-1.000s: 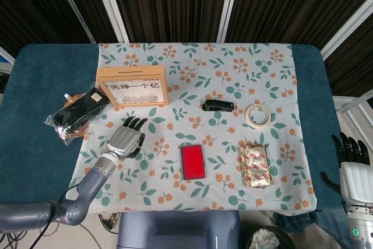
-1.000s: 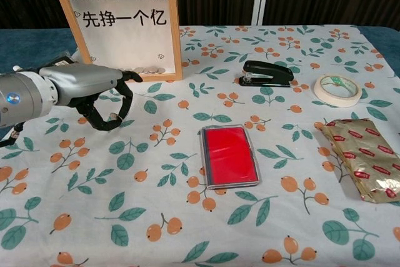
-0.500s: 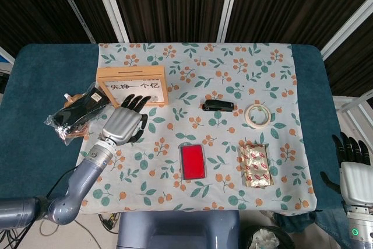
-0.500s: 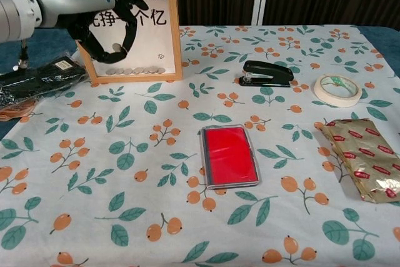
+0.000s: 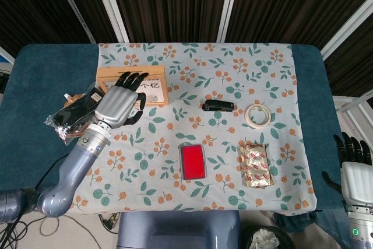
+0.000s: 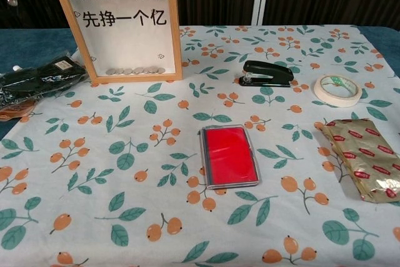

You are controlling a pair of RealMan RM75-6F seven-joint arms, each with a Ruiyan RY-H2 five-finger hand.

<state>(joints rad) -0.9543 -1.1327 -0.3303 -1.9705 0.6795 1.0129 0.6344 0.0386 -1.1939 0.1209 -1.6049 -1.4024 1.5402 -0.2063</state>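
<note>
Item: wooden coin-box frame (image 5: 133,86), upright at the bench's (image 5: 41,74) far left, long axis running left to right. Left robot hand (image 5: 119,104) hovers directly over its front edge, thumb and index finger pinched together, holding a small coin. Black packet (image 5: 78,114) lies just left. Right robot hand (image 5: 354,170) rests well apart, off the near right corner, fingers straight, empty.

On the wooden frame box (image 6: 119,28) at the far left, "¥ More Money" and "财源滚滚" are printed along the top, with "先挣一个亿" in big black characters underneath. Nothing else can really be read.
</note>
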